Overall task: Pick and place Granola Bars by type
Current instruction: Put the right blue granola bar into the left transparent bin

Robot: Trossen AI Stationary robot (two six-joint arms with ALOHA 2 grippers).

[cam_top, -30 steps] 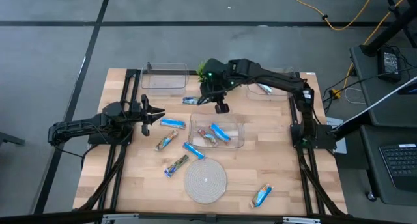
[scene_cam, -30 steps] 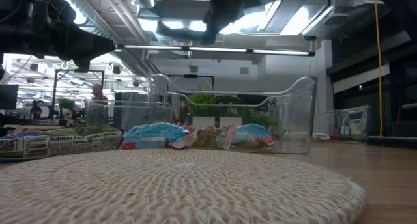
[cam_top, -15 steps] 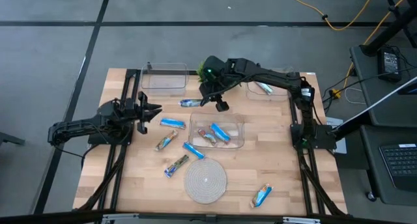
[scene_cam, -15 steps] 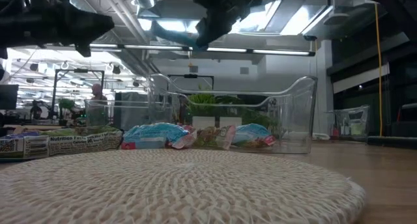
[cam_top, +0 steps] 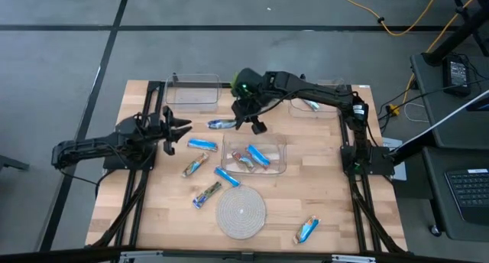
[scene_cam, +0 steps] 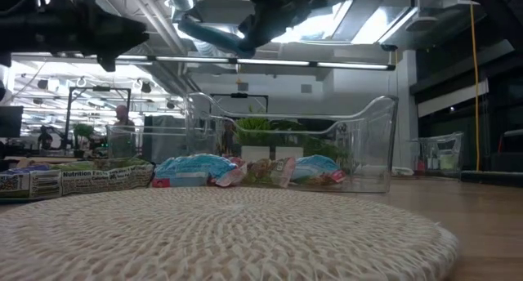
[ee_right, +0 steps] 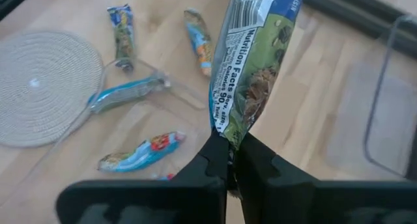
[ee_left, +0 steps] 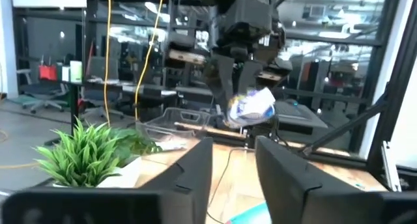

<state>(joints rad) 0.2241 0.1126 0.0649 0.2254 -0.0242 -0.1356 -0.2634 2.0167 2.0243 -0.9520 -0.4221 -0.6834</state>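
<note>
Right gripper [ee_right: 229, 160] clamped on green-printed granola bar [ee_right: 251, 68], raised above table just behind middle bin [cam_top: 254, 154]. Left gripper [cam_top: 179, 130] left of bin, fingers parted, empty.

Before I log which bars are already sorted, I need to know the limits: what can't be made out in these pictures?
- Bars in the middle clear bin: high view too small to read the wrappers; low view overlaps them behind the bin wall.
- Far right bin: the right arm partly covers it.
- Held bar: its top is cut off by the right wrist view's edge above the right gripper.
- Left gripper: its fingers' bases are cut off in the left wrist view.
</note>
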